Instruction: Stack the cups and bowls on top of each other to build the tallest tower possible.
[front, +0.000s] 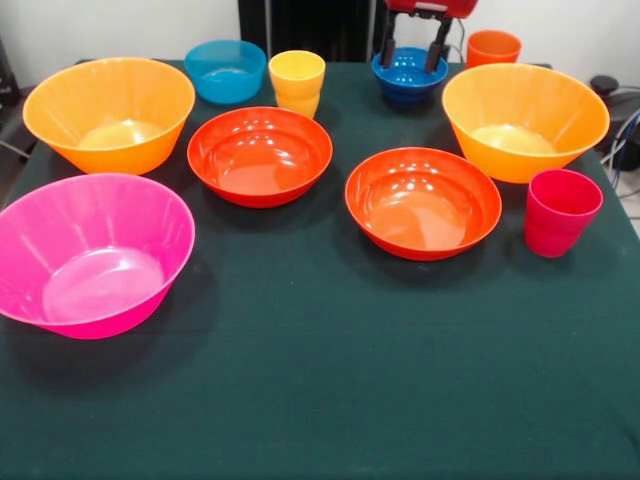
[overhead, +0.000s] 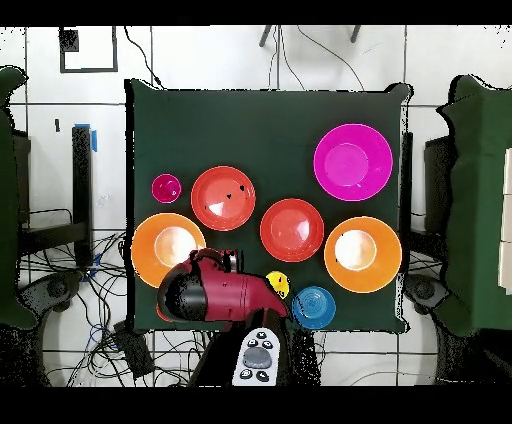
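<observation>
Bowls (front: 260, 155) and cups (front: 297, 82) stand separate, mouths up; gripper (front: 412, 58) jaws spread, apparently over a blue bowl (front: 408, 78).

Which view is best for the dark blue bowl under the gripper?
Front view: the dark blue bowl shows its rim and wall, with the gripper hanging open just above it. In the overhead view the arm hides it completely.
</observation>
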